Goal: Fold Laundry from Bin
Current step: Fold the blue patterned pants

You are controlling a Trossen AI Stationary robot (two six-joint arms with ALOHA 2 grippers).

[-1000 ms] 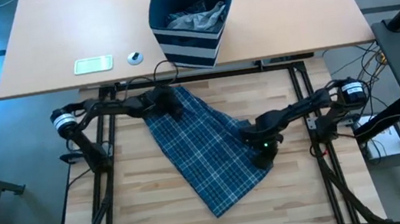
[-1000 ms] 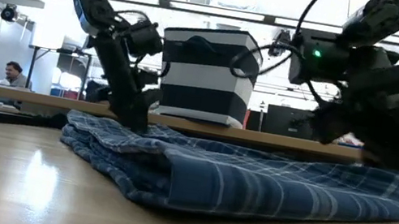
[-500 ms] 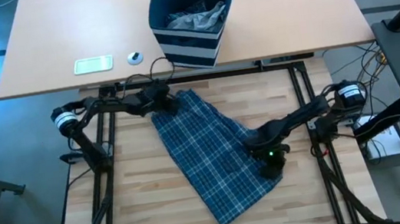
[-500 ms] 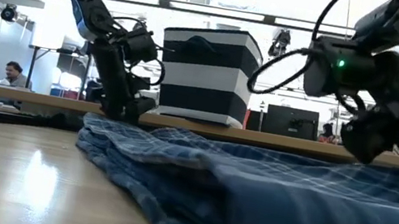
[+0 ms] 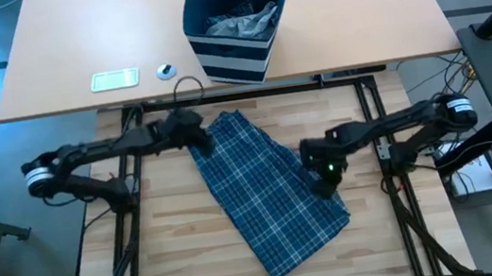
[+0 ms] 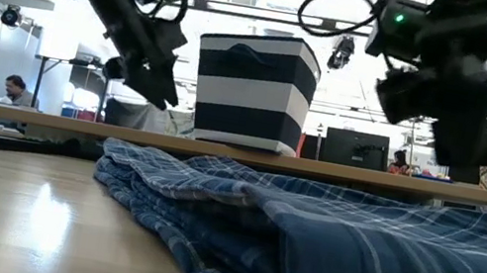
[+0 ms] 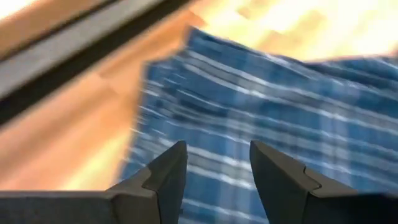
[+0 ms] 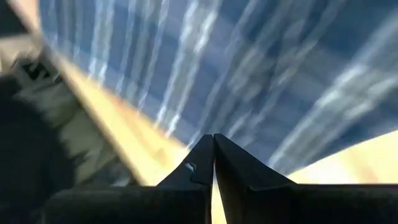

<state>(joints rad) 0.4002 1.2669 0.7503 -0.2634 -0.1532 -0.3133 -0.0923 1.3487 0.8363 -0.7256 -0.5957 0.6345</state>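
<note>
Pincer of the left arm point(image 5: 200, 136) hangs just above the far corner of the blue-and-white plaid garment point(image 5: 267, 192), on the side nearest the bin point(image 5: 235, 17); its two dark fingers point(image 7: 163, 175) stand parted with a clear gap between them and nothing caught there, the plaid cloth showing below through the gap. In the low view this pincer point(image 6: 155, 81) is lifted clear of the cloth, not touching it. The right pincer point(image 5: 324, 177) is over the garment's edge on the side away from the left arm, its fingers point(image 8: 198, 168) pressed together to a closed point, with no cloth pinched between them; in the low view it point(image 6: 458, 144) also sits above the fabric point(image 6: 306, 238). The plaid garment lies folded and flattened on the slatted wooden surface point(image 5: 175, 252), running diagonally from just in front of the bin's side toward the near edge. The bin stands well beyond the garment on the lighter tabletop point(image 5: 55, 58), upright, navy with pale stripes, with grey crumpled laundry point(image 5: 242, 22) inside it. Beside the bin on that tabletop lie a pale flat rectangular object point(image 5: 114, 79) and a small round one point(image 5: 166, 70).
</note>
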